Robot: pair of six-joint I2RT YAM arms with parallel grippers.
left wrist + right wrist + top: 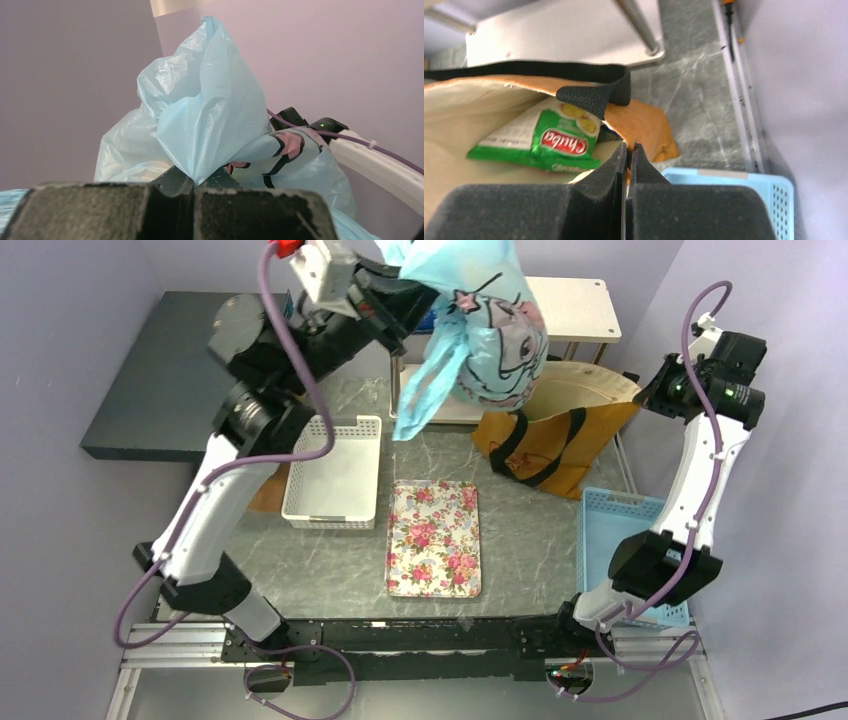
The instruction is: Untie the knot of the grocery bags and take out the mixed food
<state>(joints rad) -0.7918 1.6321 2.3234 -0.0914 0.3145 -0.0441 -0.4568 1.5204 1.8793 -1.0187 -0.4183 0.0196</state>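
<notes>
Standing here watching: the left gripper [400,285] is way up high with the blue bag [490,330] dangling from it over the back of the table [520,570]. One loose handle hangs down beside it. From overhead you can't really see the fingers. The left wrist view settles it: the pads [100,212] are clamped shut with a fold of the blue film pinched between them. The rest of the bag billows up in front (whether it has a knot, I can't tell from either angle).

The right gripper [652,390] is at the far right corner of the tote [550,435], which slumps open in front of the shelf [570,305]. Its own camera shows the fingers [549,210] closed, with a sliver of orange fabric between them, so it looks pinched on the tote's rim.

That view also gives something the overhead one doesn't: a chip bag [539,142], green and white with a red label, lying inside the tote just under a black strap [594,95].

On the table in front: white basket [335,480], floral tray [434,538] and blue basket [625,540].
</notes>
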